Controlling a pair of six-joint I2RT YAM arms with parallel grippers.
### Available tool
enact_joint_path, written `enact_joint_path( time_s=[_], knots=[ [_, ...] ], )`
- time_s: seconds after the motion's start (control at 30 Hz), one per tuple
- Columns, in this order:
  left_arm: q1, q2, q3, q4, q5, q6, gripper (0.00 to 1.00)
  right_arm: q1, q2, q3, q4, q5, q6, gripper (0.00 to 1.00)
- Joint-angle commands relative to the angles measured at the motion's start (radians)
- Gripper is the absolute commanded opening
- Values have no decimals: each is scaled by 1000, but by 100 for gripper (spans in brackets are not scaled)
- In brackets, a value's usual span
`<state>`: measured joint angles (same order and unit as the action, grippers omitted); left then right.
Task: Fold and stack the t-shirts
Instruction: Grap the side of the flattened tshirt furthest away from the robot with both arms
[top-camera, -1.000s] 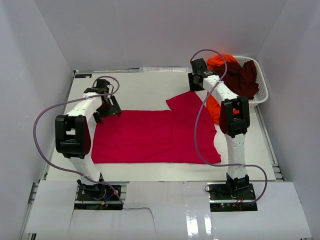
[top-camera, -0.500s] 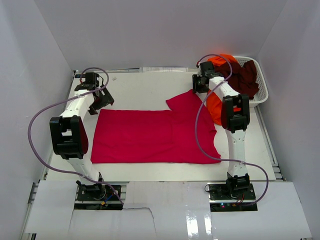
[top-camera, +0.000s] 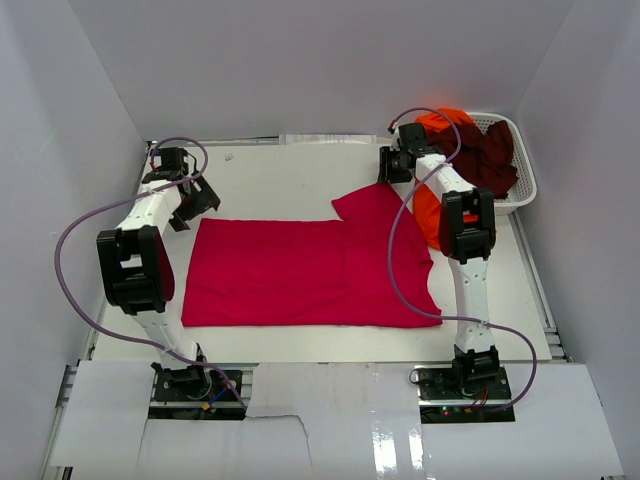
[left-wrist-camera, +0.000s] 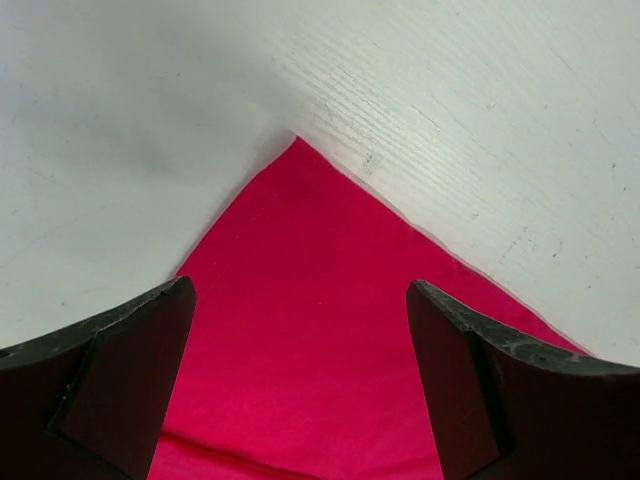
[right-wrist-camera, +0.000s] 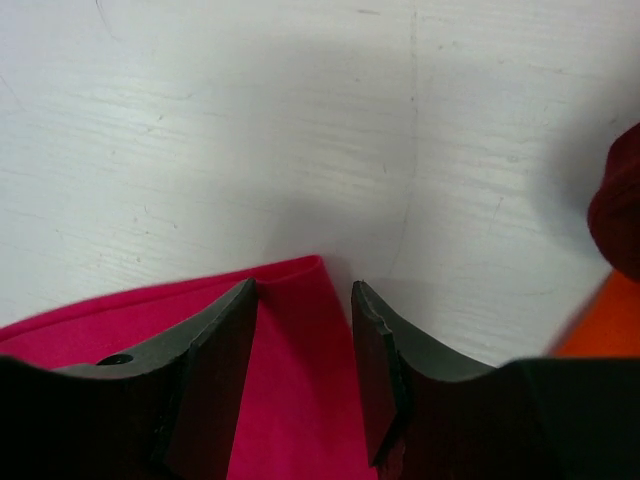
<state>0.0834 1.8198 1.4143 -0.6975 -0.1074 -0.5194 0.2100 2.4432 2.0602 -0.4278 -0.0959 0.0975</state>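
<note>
A crimson-red t-shirt (top-camera: 310, 272) lies flat across the table, one sleeve (top-camera: 372, 205) pointing to the far right. My left gripper (top-camera: 190, 203) hovers at its far-left corner. In the left wrist view that gripper (left-wrist-camera: 300, 288) stands wide open over the cloth corner (left-wrist-camera: 300, 200), nothing between the fingers. My right gripper (top-camera: 386, 172) sits at the sleeve tip. In the right wrist view it (right-wrist-camera: 304, 290) is partly open, straddling the red sleeve edge (right-wrist-camera: 300, 275) without pinching it. The orange t-shirt (top-camera: 428, 212) and the maroon t-shirt (top-camera: 490, 155) hang in and over the basket.
The white mesh basket (top-camera: 526, 186) stands at the far right by the side wall. Orange cloth (right-wrist-camera: 605, 325) and maroon cloth (right-wrist-camera: 622, 205) show just right of my right gripper. White walls close in the table on three sides.
The left gripper has shifted slightly left and back at the shirt's far-left corner. The right gripper has moved down to the sleeve tip. The shirt has not moved.
</note>
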Motion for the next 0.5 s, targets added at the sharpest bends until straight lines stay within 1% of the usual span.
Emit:
enact_joint_path(
  time_s=[0.0, 0.17, 0.2, 0.27, 0.3, 0.37, 0.47],
  knots=[
    [7, -2, 3, 26, 20, 9, 98, -9, 34, 51, 27, -45, 4, 49],
    [9, 22, 38, 23, 25, 1, 98, -9, 59, 64, 26, -64, 2, 47],
    [9, 32, 49, 20, 28, -1, 98, -11, 65, 66, 24, -65, 2, 41],
    [10, 44, 78, 15, 35, -1, 98, -9, 66, 64, 23, -64, -1, 34],
    [9, 55, 87, 12, 35, -1, 98, -11, 65, 61, 23, -61, -2, 26],
    [9, 68, 106, 9, 37, -2, 98, -9, 57, 49, 23, -57, -7, 20],
    [10, 93, 117, 6, 41, -4, 98, -9, 43, 34, 23, -45, -16, 8]
  ],
)
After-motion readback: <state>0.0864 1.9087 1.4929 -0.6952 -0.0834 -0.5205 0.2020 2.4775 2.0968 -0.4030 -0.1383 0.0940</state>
